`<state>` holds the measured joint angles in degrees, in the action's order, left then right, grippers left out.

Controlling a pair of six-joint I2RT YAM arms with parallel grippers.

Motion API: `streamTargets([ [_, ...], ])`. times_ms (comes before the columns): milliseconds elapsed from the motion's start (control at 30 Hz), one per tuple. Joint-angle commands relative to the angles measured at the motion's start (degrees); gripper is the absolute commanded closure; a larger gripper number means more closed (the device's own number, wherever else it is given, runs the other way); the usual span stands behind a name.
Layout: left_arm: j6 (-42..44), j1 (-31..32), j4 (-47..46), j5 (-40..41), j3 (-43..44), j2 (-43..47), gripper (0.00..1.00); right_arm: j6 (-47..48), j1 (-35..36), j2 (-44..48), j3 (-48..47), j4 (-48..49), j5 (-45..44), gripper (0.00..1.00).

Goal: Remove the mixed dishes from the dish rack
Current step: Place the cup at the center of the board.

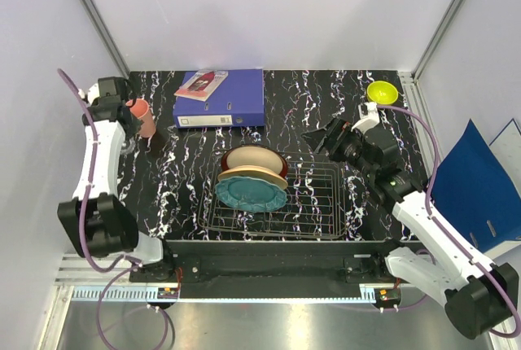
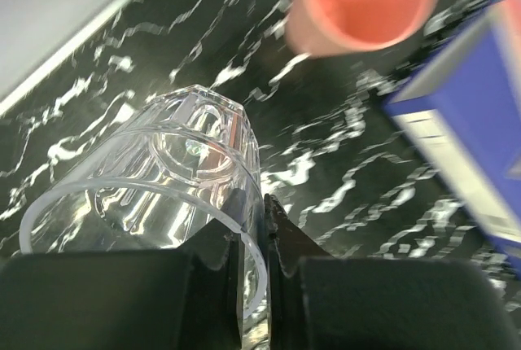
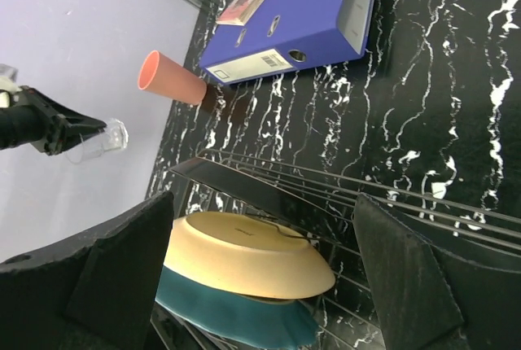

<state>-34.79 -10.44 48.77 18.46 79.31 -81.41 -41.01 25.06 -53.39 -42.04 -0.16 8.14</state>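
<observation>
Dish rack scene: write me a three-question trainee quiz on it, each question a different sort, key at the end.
1. True or false: the yellow-green bowl sits inside the dish rack.
2. The left pincer is: A) open and empty; B) shut on the clear glass tumbler; C) out of every view.
3. How many plates stand in the rack?
Key: 1 false; 2 B; 3 three.
</observation>
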Motion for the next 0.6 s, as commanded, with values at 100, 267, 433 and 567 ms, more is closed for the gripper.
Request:
streamTargets([
  [100,1.3,-3.27,-3.15,-1.93,-2.14,-10.34,1.0,2.25,-0.27,0.56,0.47,0.52,-0.5,0.02],
  [267,1.47,-5.91,-5.88,-4.48,-2.05,-16.41,1.0,3.4,-0.19,1.18,1.52,-2.3,-1.81,0.02],
  [433,1.74,-7.84,-6.59,-8.61,1.28,-21.85,1.0,3.66,-0.19,-0.49,1.52,-2.3,-1.55,0.02],
  [567,2.0,-7.84,-6.76,-8.88,3.04,-23.88,1.0,3.92,-0.27,-1.63,1.44,-2.38,-1.55,0.02],
])
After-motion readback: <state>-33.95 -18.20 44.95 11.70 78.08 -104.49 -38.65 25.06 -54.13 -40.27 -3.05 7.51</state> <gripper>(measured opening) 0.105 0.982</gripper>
